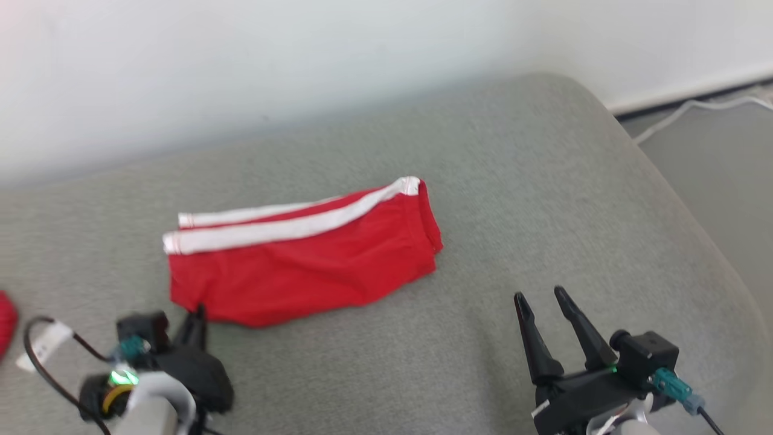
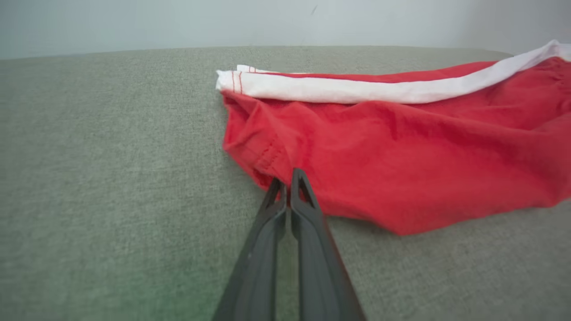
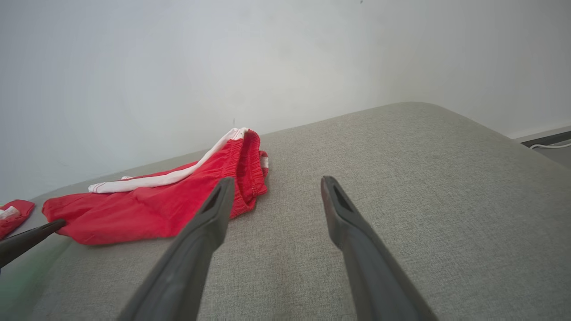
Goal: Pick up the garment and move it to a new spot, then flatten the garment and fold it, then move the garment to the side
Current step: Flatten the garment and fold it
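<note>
nearest, the left gripper [image 2: 287, 176] lies low on the grey cushion [image 1: 543, 199], its fingers pressed together on the near hem of the red shorts [image 1: 302, 266], at their left corner. a green light [image 1: 124, 377] glows on its wrist, and a black cable [image 1: 36, 356] with a white tag loops off to its left. further to its left, on the cushion, lies the end of another red cloth [image 1: 5, 323], apart from the shorts.

the right gripper [image 1: 539, 294] hangs over bare cushion with its fingers spread wide and nothing between them. the shorts lie ahead of it and to its left, their gathered waistband the nearest part, not touching it.

from the left gripper the shorts spread ahead and to the right, lying flat and folded over with a few soft creases. two white stripes run along their far side, ending in a stitched cuff ahead of the left gripper's tips.

the cushion is a coarse grey weave, even and a little mottled. beyond both grippers it runs to a plain white wall [image 1: 302, 72]. ahead and to the right of the right gripper it curves round into a rounded corner and drops away. past that corner is grey floor [image 1: 712, 157], with a white cable [image 1: 682, 109] lying along it and a dark strip [image 1: 694, 96] at the wall's foot.
</note>
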Motion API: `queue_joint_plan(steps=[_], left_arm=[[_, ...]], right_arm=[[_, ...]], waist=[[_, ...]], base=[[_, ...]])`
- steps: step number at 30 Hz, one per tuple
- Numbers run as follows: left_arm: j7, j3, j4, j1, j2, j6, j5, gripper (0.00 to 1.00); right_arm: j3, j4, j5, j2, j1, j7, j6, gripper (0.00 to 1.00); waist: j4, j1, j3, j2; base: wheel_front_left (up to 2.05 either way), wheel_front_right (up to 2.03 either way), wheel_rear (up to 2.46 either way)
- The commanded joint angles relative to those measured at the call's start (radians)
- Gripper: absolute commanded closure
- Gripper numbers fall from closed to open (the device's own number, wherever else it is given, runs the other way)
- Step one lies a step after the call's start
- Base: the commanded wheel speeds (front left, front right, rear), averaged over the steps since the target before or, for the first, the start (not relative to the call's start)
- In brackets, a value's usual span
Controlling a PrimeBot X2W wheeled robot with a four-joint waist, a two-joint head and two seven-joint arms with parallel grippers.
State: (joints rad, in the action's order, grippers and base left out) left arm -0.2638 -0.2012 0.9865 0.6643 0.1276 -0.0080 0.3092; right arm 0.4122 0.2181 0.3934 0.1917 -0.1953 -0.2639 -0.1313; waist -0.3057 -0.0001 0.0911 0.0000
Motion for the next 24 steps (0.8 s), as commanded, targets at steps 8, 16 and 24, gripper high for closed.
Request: queue_joint_plan(steps=[8, 16, 24], left_arm=[[-0.001, 0.033, -0.126, -0.168, -0.048, 0.010, 0.013, 1.00], [-0.001, 0.049, -0.208, -0.249, -0.064, 0.019, 0.014, 1.00], [-0.001, 0.067, -0.273, -0.284, -0.072, 0.027, 0.002, 0.00]], right_arm=[[-0.031, 0.002, -0.020, -0.003, 0.049, 0.000, 0.001, 0.00], [-0.045, -0.001, -0.026, -0.006, 0.068, 0.000, 0.001, 0.00], [-0.037, 0.009, -0.027, -0.003, 0.065, 0.000, 0.001, 0.00]], waist=[[0.082, 0.0001, -0.073, 0.0000], [0.095, 0.0001, -0.084, 0.0000], [0.089, 0.0001, -0.085, 0.0000]], base=[[0.00, 0.00, 0.00], [0.00, 0.00, 0.00], [0.00, 0.00, 0.00]])
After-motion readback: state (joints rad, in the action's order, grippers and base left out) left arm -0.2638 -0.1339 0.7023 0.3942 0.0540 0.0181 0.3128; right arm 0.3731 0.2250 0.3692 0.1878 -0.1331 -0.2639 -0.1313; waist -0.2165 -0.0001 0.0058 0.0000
